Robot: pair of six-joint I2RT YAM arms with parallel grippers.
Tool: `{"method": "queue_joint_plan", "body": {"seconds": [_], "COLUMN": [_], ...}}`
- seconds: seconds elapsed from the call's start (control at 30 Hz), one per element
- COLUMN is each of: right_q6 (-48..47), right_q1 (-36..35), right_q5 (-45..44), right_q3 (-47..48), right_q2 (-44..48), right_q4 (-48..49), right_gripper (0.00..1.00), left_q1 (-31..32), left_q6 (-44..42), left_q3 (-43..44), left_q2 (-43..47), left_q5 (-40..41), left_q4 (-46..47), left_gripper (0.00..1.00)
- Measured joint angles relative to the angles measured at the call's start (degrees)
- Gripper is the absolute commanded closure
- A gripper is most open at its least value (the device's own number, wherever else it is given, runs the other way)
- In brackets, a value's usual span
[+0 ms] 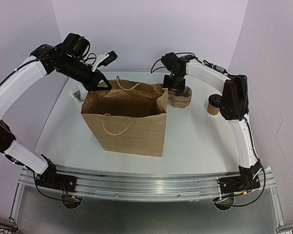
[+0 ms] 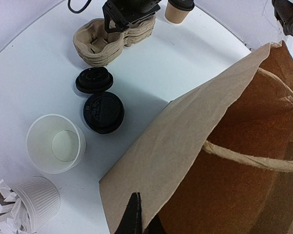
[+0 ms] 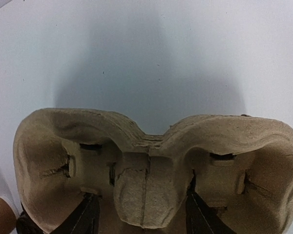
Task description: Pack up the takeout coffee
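Takeout coffee, place: The takeout coffee [image 1: 214,105] stands upright on the table [image 1: 195,141] at the far right. It is just beside the right arm, near the carrier stack and well apart from the bag. Nothing holds it.
Paper bag: The paper bag [image 1: 132,129] stands upright mid-table with its mouth open and its cord handles hanging loose. I judge it to be where the cup is meant to go.
Carrier stack: The carrier stack [image 1: 183,101] is a pile of nested pulp cup carriers behind the bag's right corner, between the bag and the coffee.
Left gripper: The left gripper [image 2: 135,219] has its fingers pressed together on the bag's rear-left rim, pinching the paper. This probably keeps the mouth open and the bag steady.
Right gripper: The right gripper [image 3: 141,195] sits low on the top carrier with its fingers spread, one in each well either side of the middle divider. I cannot tell whether they press the divider. It seems placed to take one carrier off the stack.
Takeout coffee, look: It is a small brown paper cup with a round black lid seated on top. The lid hides the inside.
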State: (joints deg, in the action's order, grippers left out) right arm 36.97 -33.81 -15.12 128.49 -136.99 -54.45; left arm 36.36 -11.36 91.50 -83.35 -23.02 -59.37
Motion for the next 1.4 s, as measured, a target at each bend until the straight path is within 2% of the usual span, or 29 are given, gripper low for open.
{"method": "queue_joint_plan", "body": {"seconds": [0.3,0.53,1.17,1.4], "right_q6": [-0.89,-1.51,-2.73,-2.88], "right_q1": [-0.14,-0.33,-1.00,-1.00], "right_q5": [-2.23,-3.94,-6.70,-7.72], "right_q3": [3.12,3.37,4.49,5.12], "right_q2": [-2.62,-2.62,-2.43,-1.55], "right_q4": [-0.92,-1.58,-3.52,-3.48], "right_gripper": [0.65,0.65,0.55,0.60], "left_q1": [-0.04,-0.04,-0.07,-0.17], "left_q6": [0.40,0.68,0.64,0.61], "left_q3": [0.00,0.00,0.00,0.00], "left_q2": [0.00,0.00,-0.19,-0.18], "left_q5": [-0.83,-1.04,-1.51,-1.89], "left_q4": [-0.04,-0.04,0.02,0.02], "left_gripper": [1.00,1.00,1.00,1.00]}}
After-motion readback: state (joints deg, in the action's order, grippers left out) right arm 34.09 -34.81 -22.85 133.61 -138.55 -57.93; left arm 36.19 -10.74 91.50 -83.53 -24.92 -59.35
